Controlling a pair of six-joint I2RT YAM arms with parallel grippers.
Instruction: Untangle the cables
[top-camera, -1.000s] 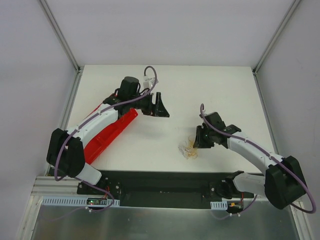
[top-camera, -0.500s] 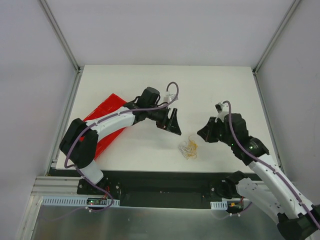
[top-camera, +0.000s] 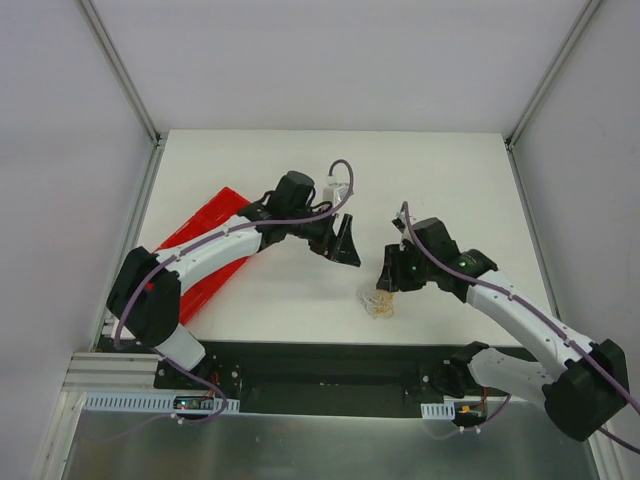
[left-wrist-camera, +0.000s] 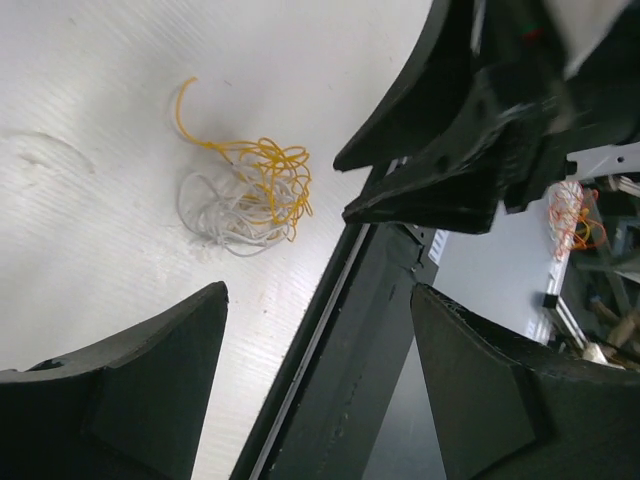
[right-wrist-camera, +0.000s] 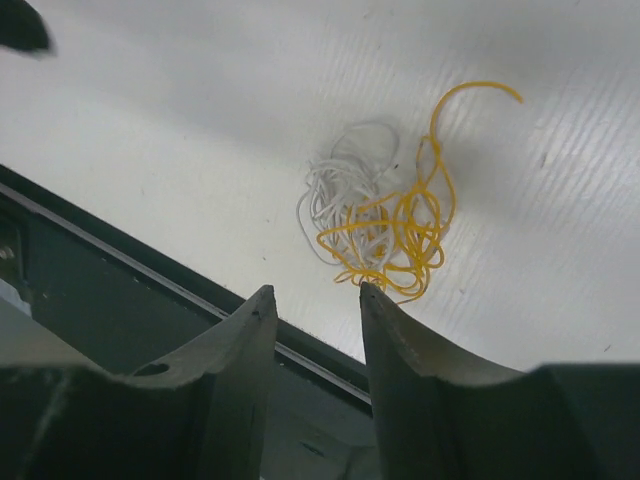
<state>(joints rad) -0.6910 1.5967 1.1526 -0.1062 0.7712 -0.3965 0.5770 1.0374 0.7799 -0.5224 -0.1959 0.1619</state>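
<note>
The cables (top-camera: 378, 299) lie as one small curly clump of yellow and whitish wire on the white table near its front edge. The clump shows in the left wrist view (left-wrist-camera: 245, 195) and in the right wrist view (right-wrist-camera: 380, 225). My right gripper (top-camera: 388, 281) is open and empty, hovering just above and right of the clump; in its own view the fingertips (right-wrist-camera: 262, 300) stand just short of the wires. My left gripper (top-camera: 347, 250) is open and empty, up and left of the clump.
A red flat tray (top-camera: 205, 250) lies at the table's left, partly under my left arm. The black front rail (top-camera: 330, 352) runs along the table's near edge, close to the clump. Grey walls enclose the table.
My right gripper has swung left and down to the clump again after lifting away. My left gripper has come right from the tray area and is still moving. The clump has not moved.
</note>
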